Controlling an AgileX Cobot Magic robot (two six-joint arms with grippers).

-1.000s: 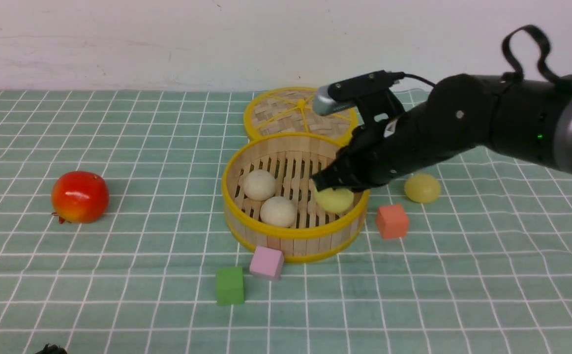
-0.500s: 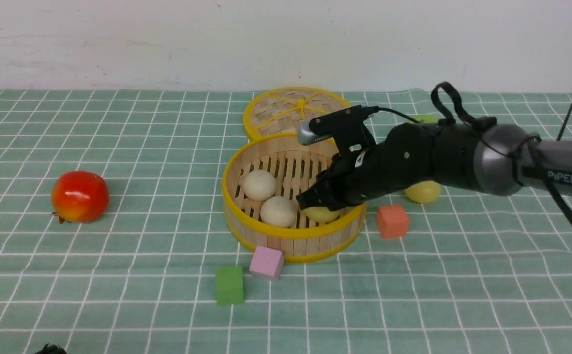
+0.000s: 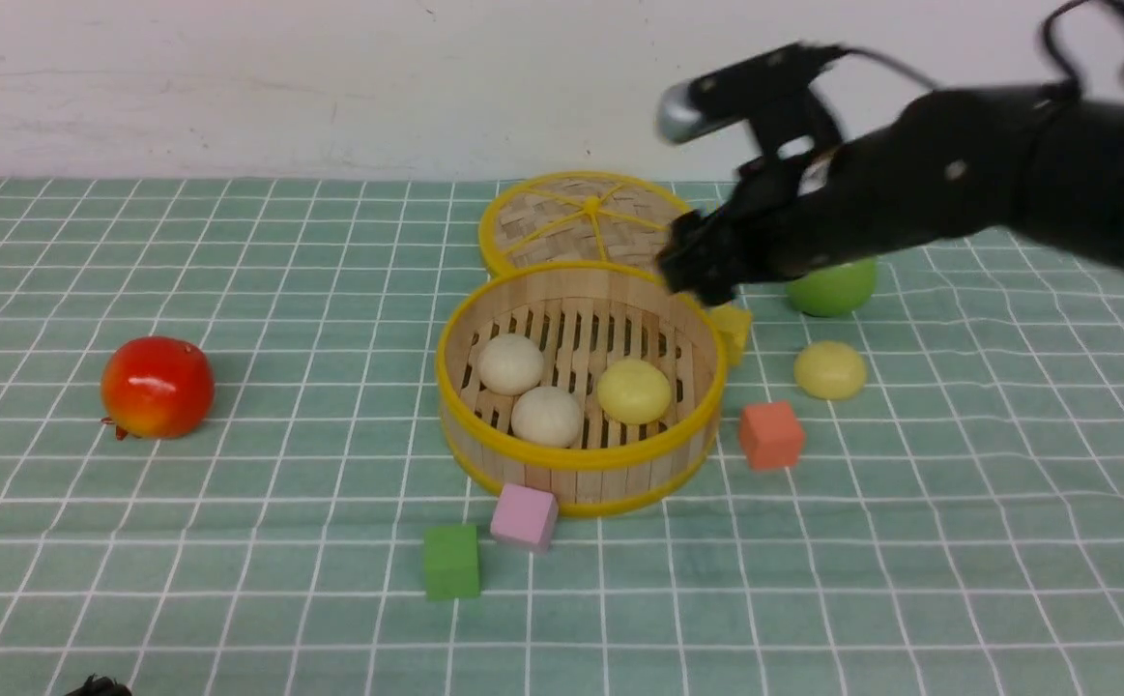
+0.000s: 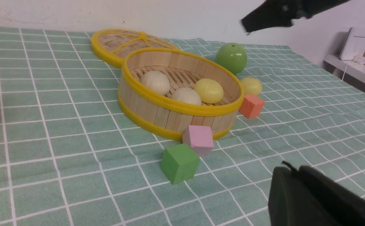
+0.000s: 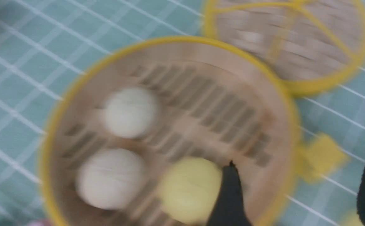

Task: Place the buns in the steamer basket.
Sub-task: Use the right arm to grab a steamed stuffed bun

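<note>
1. Checked green-and-white tablecloth point(image 3: 310, 580): the left wrist view alone adds a white device point(image 4: 356, 43) on a surface beyond it.
2. Right gripper point(image 3: 697, 261): above the basket's far right side in the front view; the right wrist view shows its fingers spread wide, nothing between them.
3. Left gripper point(image 4: 295, 168): only a dark tip shows at the front view's bottom edge; neither view tells me whether it is open or closed.
4. Round bamboo steamer basket with yellow rims point(image 3: 581, 483): holds two off-white domed buns point(image 3: 510, 364) point(image 3: 547, 417) and one pale yellow bun point(image 3: 634, 391).
5. Flat woven yellow-rimmed lid point(image 3: 590, 208): behind the basket, cropped in the right wrist view.
6. Red fruit point(image 3: 158, 387) and green apple point(image 3: 832, 287): the apple shows in the front and left wrist views.
7. Second pale yellow bun point(image 3: 830, 370): outside, on the cloth; a blurred edge in the right wrist view.
8. Yellow cube point(image 3: 733, 332): beside the basket, hidden in the left wrist view, which shows the orange point(image 4: 251, 105), pink point(image 4: 198, 140) and green cubes point(image 4: 180, 163).
</note>
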